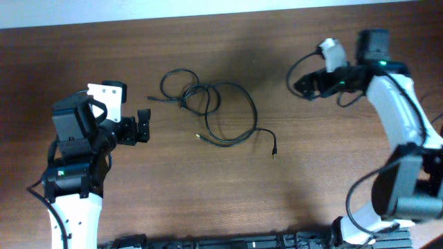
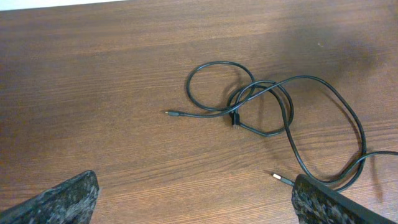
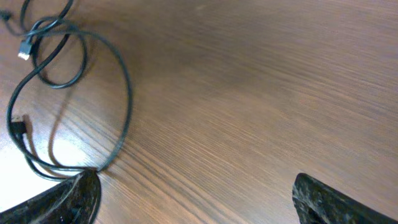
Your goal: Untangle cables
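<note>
Lying loose on the wooden bench (image 1: 62, 62), the cables (image 1: 208, 88) occupied the middle of the surface, between the two arms and gripped by neither. The thin black cords formed overlapping loops. The crossings sat toward the left of the group, a larger loop spread to the right, and one tail ran near-right to a free plug (image 1: 274, 153). The long axis of the group ran left to right, dropping slightly toward the near side at its right end.

The left arm (image 1: 76, 149) held its jaws to the left of the cables, aimed right. The fingers (image 2: 62, 199) stood wide apart with nothing between them. A slim plug end (image 1: 151, 99) lay just to the far side of these jaws, near them but not touching. In the left wrist view, the crossings (image 2: 238, 111) lay ahead and right of centre.

The right arm (image 1: 394, 104) held its jaws to the right of the cables and slightly farther back, equally spread and empty. Its wrist view caught the large loop (image 3: 129, 93), part of the crossings and two plug ends. The cord appeared to meet one fingertip (image 3: 62, 199) there, but the overhead view showed them well apart.

Judged from this layout, the left jaws were nearer to the tangle, and a reach to the right and slightly far would meet it.

No brand, label or writing could be read.
</note>
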Robot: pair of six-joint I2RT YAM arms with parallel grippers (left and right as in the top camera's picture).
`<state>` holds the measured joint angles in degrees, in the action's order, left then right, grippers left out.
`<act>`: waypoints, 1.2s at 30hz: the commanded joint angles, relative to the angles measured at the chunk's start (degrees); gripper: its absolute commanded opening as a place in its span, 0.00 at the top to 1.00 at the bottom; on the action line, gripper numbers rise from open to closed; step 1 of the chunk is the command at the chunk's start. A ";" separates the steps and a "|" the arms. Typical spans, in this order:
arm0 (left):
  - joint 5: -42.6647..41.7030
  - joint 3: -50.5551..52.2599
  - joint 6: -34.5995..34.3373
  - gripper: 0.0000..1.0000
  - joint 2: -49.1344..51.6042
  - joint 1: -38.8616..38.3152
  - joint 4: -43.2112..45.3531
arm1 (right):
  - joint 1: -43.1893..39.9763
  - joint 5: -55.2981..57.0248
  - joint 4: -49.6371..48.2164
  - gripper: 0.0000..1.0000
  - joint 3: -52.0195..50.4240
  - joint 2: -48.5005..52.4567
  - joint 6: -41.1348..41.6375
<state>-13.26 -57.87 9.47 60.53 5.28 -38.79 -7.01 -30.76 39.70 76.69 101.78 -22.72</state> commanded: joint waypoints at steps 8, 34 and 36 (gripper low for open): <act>-0.48 -0.04 0.92 0.01 -0.22 0.09 0.11 | 13.86 -21.09 -12.59 0.00 0.09 14.97 -0.81; -0.48 -0.04 0.92 0.01 -0.24 0.13 0.07 | 18.99 -4.57 9.60 0.96 21.75 13.53 12.72; -0.48 -0.04 0.92 0.01 -0.24 0.13 0.07 | 21.22 8.37 20.06 0.96 33.97 10.01 12.48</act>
<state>-13.26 -57.87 9.45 60.53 5.28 -38.79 12.53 -33.41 56.84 103.39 116.64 -10.26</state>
